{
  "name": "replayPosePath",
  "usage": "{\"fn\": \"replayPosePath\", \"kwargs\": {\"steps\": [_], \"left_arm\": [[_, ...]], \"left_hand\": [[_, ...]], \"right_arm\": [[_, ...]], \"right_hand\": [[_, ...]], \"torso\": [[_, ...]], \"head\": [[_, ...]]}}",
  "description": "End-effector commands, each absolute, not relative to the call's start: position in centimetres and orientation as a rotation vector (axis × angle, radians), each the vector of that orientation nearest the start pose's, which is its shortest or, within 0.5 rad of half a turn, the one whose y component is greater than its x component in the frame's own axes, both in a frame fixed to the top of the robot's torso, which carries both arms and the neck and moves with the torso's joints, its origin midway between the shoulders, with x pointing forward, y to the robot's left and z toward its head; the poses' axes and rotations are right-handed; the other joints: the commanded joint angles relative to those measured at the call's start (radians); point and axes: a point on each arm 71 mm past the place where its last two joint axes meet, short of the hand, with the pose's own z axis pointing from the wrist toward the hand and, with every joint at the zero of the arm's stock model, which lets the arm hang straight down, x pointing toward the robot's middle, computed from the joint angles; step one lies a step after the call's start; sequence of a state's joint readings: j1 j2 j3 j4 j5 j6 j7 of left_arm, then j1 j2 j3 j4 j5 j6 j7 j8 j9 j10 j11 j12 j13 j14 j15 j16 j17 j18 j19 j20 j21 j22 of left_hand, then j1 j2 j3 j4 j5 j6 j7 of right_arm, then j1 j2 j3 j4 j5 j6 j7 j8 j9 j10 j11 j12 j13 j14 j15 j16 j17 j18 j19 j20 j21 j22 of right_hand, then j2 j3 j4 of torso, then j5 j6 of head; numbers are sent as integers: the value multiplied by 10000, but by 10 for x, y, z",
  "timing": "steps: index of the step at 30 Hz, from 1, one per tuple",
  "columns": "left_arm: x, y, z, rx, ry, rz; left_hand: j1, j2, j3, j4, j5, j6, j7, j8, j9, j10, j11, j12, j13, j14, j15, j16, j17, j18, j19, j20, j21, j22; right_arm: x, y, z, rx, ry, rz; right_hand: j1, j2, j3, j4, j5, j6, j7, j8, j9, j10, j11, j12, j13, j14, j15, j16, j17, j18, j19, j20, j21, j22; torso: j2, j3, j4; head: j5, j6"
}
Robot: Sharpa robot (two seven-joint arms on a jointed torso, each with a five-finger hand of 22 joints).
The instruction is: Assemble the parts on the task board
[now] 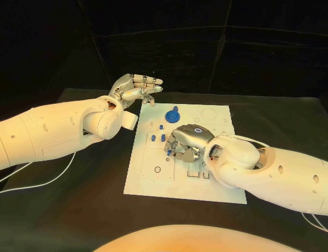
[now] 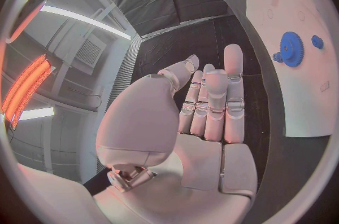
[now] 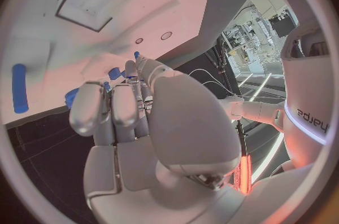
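1. Parts were what your right hand worked over: its fingers were curled down over the middle of the task board, tips close to the small blue pegs. Whether they pinched one, you could not tell.
2. Your left hand hovered off the board's far left corner, fingers straight and pressed side by side, holding nothing.
3. Blue pegs stood in a cluster just left of the right fingertips; a blue gear lay farther back, near the board's far edge, and showed in the left wrist view beside a smaller blue piece.
4. The board lay flat at mid-table on the black table.
5. Judged from here, the risk sat under your right hand: the head view showed the fingertips at a small blue peg, so a peg could have been tipped or knocked out of its hole.
6. A skewed peg, pressed anyway, would likely have jammed or slid the board, which nothing visibly held down.
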State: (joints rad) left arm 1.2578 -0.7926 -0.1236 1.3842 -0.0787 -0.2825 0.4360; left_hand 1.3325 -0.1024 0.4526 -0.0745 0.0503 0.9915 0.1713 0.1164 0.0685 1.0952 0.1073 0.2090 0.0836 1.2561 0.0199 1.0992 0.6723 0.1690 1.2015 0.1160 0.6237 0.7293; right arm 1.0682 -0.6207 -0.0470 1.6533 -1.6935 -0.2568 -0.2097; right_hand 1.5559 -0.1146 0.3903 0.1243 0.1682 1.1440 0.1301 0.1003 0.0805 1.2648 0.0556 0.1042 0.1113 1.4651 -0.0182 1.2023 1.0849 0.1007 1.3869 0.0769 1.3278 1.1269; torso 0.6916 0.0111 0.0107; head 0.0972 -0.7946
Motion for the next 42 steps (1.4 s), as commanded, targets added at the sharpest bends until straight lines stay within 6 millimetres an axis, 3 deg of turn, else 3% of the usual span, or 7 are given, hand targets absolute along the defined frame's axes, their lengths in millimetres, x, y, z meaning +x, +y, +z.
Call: {"fn": "replayPosePath", "kwargs": {"steps": [1,42], "left_arm": [[515,223,-182,-9717,14271,-14808],[516,226,-184,-9822,14375,-14661]], "left_hand": [[-44,24,-54,-18,23,7,53,11,14,-49,-6,40,9,-90,-4,-41,-10,129,-80,6,-35,-16],[-53,51,-75,-4,25,10,58,19,16,-74,-3,52,8,-99,0,-36,-19,131,-83,12,-46,-24]], "right_arm": [[407,-53,-225,-4913,17015,8408],[406,-48,-236,-5220,17503,7948]], "right_hand": [[-136,14,81,-8,-27,41,25,12,7,37,20,-51,-14,306,-83,-24,-15,-134,29,-2,59,-1],[-238,12,101,-27,-36,29,31,-12,1,37,27,-91,-14,300,-76,-28,-42,-135,24,3,65,7]], "torso": [[-2,-8,14],[-4,-10,3]], "head": [[5,-31],[101,-180]]}}
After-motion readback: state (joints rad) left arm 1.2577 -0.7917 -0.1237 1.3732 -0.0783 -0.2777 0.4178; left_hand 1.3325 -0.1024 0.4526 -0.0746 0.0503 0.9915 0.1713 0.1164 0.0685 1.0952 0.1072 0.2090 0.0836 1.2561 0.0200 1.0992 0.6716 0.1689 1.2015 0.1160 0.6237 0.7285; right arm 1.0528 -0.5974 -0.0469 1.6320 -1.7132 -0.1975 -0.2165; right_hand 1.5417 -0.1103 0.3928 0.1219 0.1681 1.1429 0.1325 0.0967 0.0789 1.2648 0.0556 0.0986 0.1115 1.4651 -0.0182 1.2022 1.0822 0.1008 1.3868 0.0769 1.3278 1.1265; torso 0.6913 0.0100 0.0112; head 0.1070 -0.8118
